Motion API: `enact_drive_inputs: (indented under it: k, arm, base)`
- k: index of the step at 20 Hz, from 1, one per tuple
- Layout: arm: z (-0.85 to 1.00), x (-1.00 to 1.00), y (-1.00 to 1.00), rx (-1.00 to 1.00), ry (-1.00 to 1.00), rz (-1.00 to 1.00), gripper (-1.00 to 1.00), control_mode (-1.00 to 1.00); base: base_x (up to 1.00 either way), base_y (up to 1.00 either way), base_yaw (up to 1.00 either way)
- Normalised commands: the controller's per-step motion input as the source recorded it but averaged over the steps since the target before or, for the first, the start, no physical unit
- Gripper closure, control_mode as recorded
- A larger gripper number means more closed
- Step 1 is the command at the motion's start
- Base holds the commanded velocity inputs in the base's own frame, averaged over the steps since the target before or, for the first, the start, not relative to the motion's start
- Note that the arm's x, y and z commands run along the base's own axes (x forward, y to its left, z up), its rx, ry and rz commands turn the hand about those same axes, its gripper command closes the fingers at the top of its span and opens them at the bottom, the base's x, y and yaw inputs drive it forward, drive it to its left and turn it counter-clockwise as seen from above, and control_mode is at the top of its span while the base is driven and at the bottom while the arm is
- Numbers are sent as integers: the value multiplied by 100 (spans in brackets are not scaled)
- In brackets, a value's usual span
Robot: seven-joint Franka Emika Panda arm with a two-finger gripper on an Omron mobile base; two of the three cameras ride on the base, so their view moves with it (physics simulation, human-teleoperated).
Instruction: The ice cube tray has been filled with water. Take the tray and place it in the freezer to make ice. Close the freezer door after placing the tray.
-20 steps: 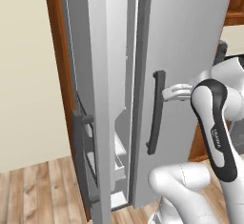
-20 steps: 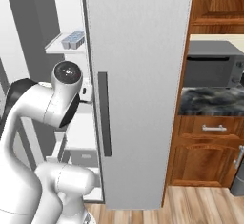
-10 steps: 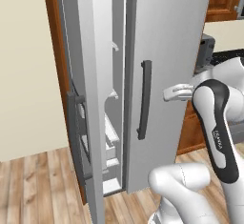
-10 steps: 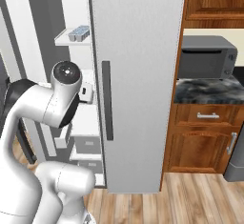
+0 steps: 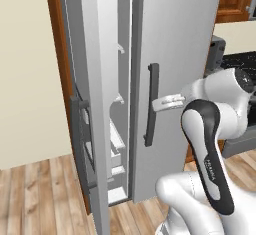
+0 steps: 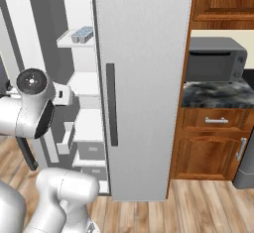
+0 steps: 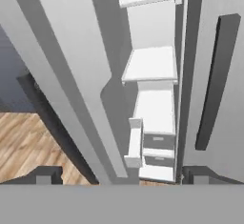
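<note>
Kitchen: tall grey fridge, microwave, wooden cupboards.

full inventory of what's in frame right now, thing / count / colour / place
ice cube tray: 1, white-grey with pale blue cells, on upper freezer shelf
freezer: 1, white shelves, open, left half of the fridge
freezer door: 1, grey, dark handle, swung open at left
fridge door: 1, plain grey, dark vertical handle, shut
microwave: 1, grey, on dark counter at right
cupboards: brown wood, below and above counter
floor: wood planks
arm: 1, white with dark joints
claw: 1, pale tips, open, facing the freezer
</note>
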Motion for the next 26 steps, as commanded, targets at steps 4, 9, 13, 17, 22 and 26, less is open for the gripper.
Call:
enact_drive_inputs:
  k: [4,9,13,17,22,26]
  arm:
    - [0,-86,100,-19,-37,-15,-100,-100]
    - [10,-87,100,-11,-28,-19,-100,-100]
    - [17,-74,100,-2,-20,-21,-100,-100]
    - [4,-29,100,-2,-19,-23,-100,-100]
    - [0,15,100,-4,-24,-16,-100,-100]
    - [0,62,88,-2,-18,-19,-100,-100]
  base:
    - [0,0,0]
    - [0,0,0]
    - [0,0,0]
    - [0,0,0]
    - [0,0,0]
    - [0,0,0]
